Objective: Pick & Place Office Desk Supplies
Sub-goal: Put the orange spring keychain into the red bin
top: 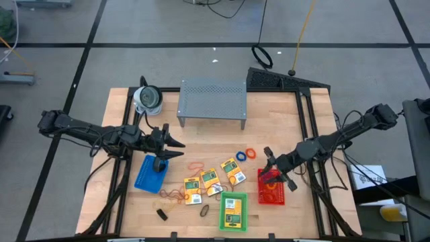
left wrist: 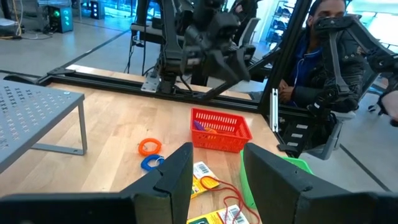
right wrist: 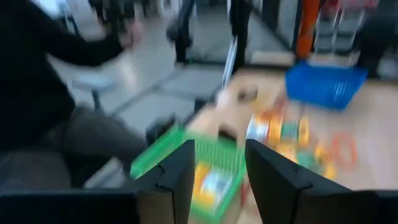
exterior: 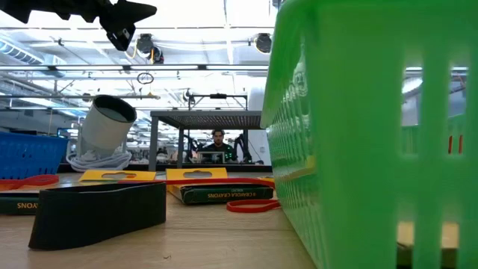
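- Wooden table (top: 134, 107): the far-right stretch lies bare; the supplies crowd the near middle, close to the near edge.
- Grey perforated shelf (top: 212, 99): stands at the far middle, open wood in front of it.
- Left gripper (top: 176, 148): hangs above the blue basket's far edge, fingers apart, nothing between them; clear room to its right.
- Right gripper (top: 267, 161): over the red basket's far-left corner, fingers apart and holding nothing.
- Blue basket (top: 149, 175): near left.
- Green basket (top: 233, 211): at the near edge, one crayon box inside.
- Red basket (top: 272, 191): near right, just beside the green basket.
- Crayon boxes (top: 209, 180): three lie loose in a row between the blue and red baskets, close together.
- Rubber bands: an orange loop (top: 252, 153) and a blue loop (top: 242, 156) touch, far of the boxes; another orange band (top: 195, 165) lies left of them.
- Black clip (top: 162, 214): near the near edge, apart from the rest.
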Robot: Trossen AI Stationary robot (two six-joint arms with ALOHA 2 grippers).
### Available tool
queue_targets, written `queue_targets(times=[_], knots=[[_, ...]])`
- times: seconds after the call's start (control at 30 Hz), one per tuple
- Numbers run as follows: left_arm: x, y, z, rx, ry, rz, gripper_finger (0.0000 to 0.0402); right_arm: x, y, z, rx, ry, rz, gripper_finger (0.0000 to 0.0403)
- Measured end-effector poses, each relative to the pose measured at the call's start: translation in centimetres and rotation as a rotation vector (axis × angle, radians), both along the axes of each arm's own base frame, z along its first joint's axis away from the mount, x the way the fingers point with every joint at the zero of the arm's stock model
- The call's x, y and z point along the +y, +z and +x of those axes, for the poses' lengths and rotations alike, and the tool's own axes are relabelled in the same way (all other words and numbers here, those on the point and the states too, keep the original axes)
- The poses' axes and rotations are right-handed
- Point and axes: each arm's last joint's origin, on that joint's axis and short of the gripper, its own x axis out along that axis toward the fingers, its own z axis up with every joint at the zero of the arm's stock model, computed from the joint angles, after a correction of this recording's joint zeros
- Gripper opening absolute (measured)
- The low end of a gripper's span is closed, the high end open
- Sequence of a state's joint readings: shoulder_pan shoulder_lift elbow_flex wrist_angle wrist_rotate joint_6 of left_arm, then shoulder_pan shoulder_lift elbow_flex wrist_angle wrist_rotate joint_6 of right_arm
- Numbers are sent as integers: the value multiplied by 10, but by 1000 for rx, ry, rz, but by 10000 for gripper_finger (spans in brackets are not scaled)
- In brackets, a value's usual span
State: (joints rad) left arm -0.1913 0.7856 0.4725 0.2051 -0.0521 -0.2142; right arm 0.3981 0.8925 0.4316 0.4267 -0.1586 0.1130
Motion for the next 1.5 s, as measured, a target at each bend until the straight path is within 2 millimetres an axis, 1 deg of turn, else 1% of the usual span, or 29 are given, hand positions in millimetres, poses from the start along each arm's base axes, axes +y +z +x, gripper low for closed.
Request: queue_targets(times=[0.1, 0.2, 0.3, 0.37, 0.43, 0.5, 0.53, 0.63, 0.77, 0.83, 0.93, 1.0, 1.07, 1.17, 1.27, 1.5], knots=[[0, 1, 0, -7, 0, -1, 152, -2, 13, 5, -154, 3, 35, 130], [0, 1, 0, -8, -1, 0, 152, -3, 22, 8, -338, 38, -32, 130], [0, 1, 0, -8, 0, 0, 152, -2, 32, 8, -508, 20, -69, 130], [0, 1, 0, -8, -1, 0, 152, -2, 38, 8, -591, 8, -48, 130], [0, 1, 0, -8, -1, 0, 152, -4, 41, 8, -600, -21, 10, 130], [0, 1, 0, -8, -1, 0, 152, -7, 39, 12, -530, -89, 50, 130], [0, 1, 0, -8, -1, 0, 152, -8, 36, 14, -482, -128, 38, 130], [0, 1, 0, -8, -1, 0, 152, -10, 27, 24, -287, -196, -53, 130], [0, 1, 0, -8, 0, 0, 152, -12, 28, 38, 5, -306, -201, 130], [0, 1, 0, -9, 0, 0, 152, -12, 30, 42, 116, -343, -253, 130], [0, 1, 0, -9, 0, 0, 152, -15, 37, 47, 256, -388, -230, 130], [0, 1, 0, -9, 0, 0, 152, -18, 37, 49, 365, -425, -198, 130], [0, 1, 0, -9, 0, -1, 152, -21, 32, 49, 479, -457, -189, 130], [0, 1, 0, -8, 1, -3, 152, -23, 23, 51, 591, -491, -187, 130], [0, 1, 0, -7, 2, -11, 152, -26, 8, 53, 704, -520, -209, 130], [0, 1, 0, -5, 4, -28, 152, -30, -29, 72, 893, -580, -246, 130]])
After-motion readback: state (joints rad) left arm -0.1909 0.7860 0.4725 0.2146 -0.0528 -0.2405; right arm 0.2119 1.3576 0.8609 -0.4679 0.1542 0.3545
